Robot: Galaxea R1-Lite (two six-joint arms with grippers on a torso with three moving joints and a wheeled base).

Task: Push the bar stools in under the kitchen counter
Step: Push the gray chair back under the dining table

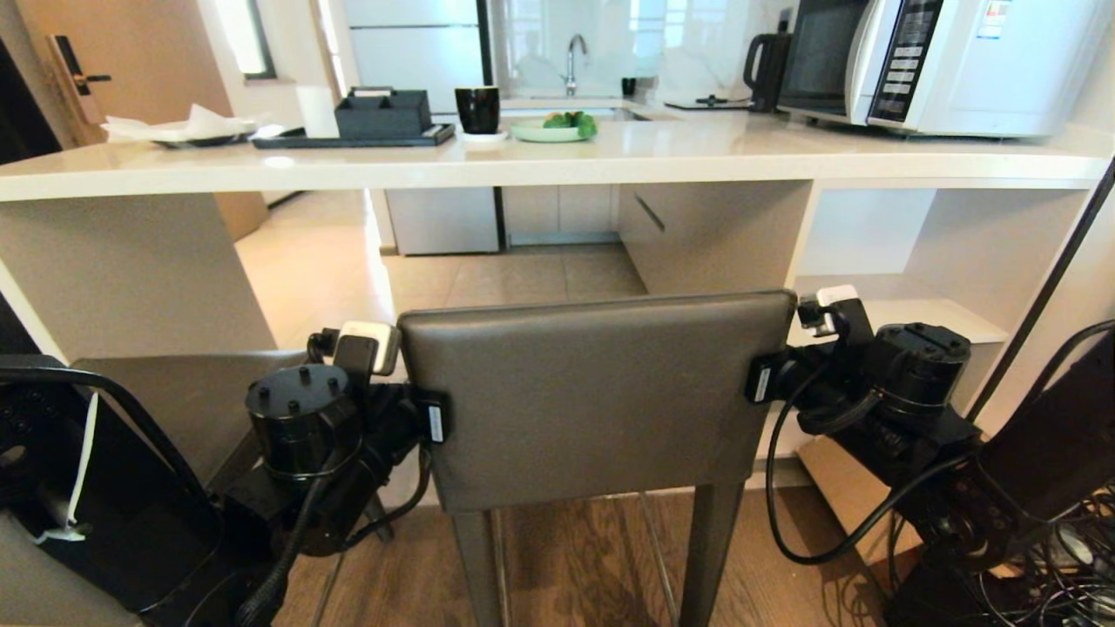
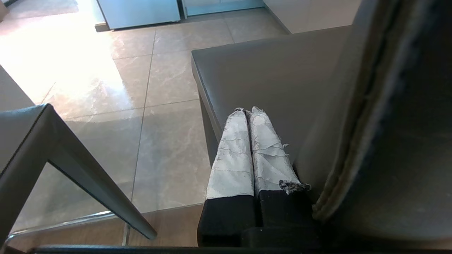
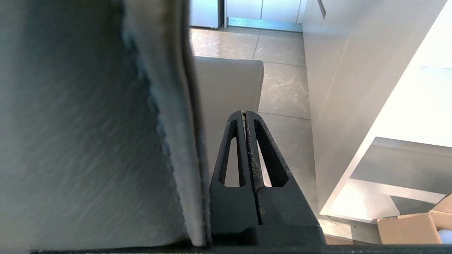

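The left pincer (image 2: pixel 250 111) has its two white-wrapped fingers (image 2: pixel 233 151) pressed together, holding nothing. It lies along the left edge of the stool's (image 1: pixel 592 392) backrest, its tips reaching forward over the seat's (image 2: pixel 268 81) corner. The right pincer (image 3: pixel 244 113) is likewise together and empty, its black fingers (image 3: pixel 268 155) lying just beside the backrest's right edge. In the head view both arms flank the backrest, one at each side, at about the same height.

The stool stands in front of the table (image 1: pixel 557 157), backrest toward the robot, in line with the open gap beneath the slab. Its seat looks to sit just short of the table's front edge, though the backrest hides most of it. A second stool (image 1: pixel 200 401) stands to the left, near the slab end leg (image 1: pixel 131 270); its seat corner and one leg show in the left wrist view.

To the right under the table are white shelves (image 1: pixel 906 305). On top sit a microwave (image 1: pixel 949 61), a kettle (image 1: pixel 766 65), a green plate (image 1: pixel 553 131), a black cup (image 1: pixel 477 109) and a black tray (image 1: pixel 357 138). A cardboard box (image 3: pixel 413 229) lies on the floor by the shelves.
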